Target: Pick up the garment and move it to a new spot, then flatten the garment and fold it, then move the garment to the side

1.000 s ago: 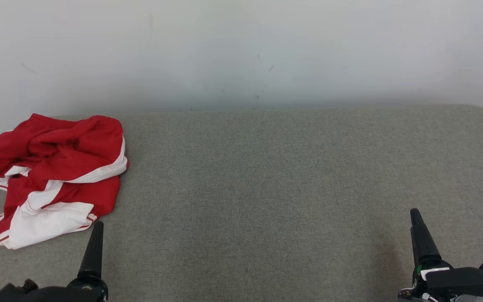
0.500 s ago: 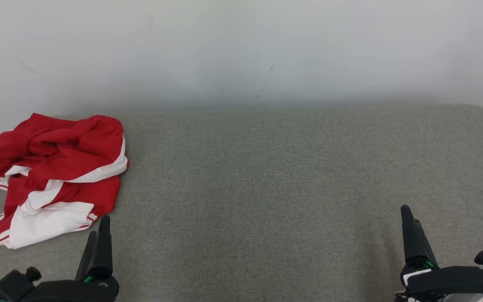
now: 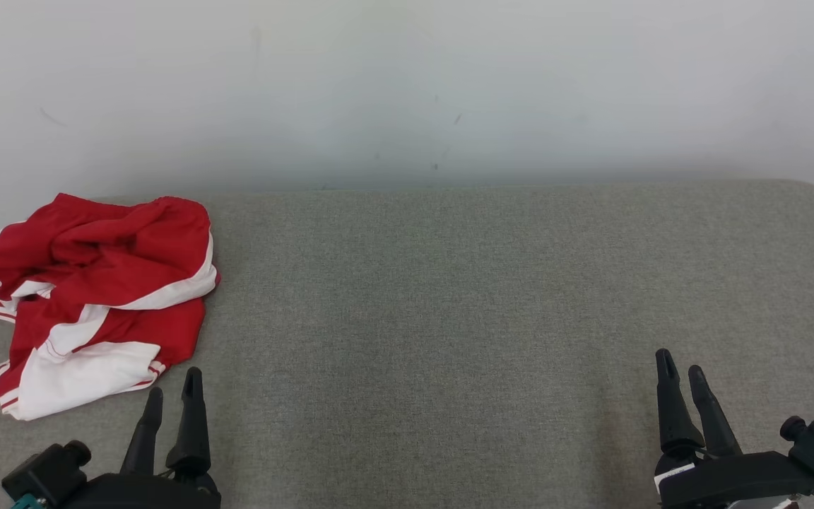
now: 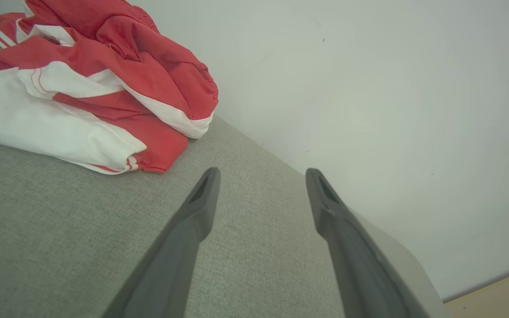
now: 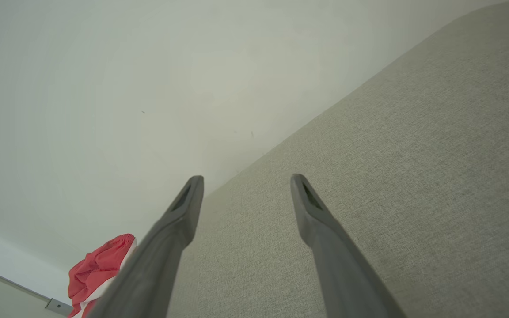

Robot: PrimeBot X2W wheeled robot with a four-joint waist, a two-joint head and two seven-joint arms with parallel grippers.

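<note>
Garment [image 3: 96, 297] unmoved on grey cushion [image 3: 449, 283]; left hand [image 3: 174, 382] now turned, jaws apart.

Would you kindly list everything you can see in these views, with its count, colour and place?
garment: one, red with white panels, crumpled at the far left of the padded surface, near the wall.
padded surface: one, grey fabric, spanning the head view below the wall.
wall: one, white, behind the padded surface.
floor: one patch, tan, in the lower right corner of the left wrist view.
left pincer: one, dark, open and empty, at the lower left, just short of the garment's near edge.
right pincer: one, dark, open and empty, at the lower right above the padded surface.
</note>
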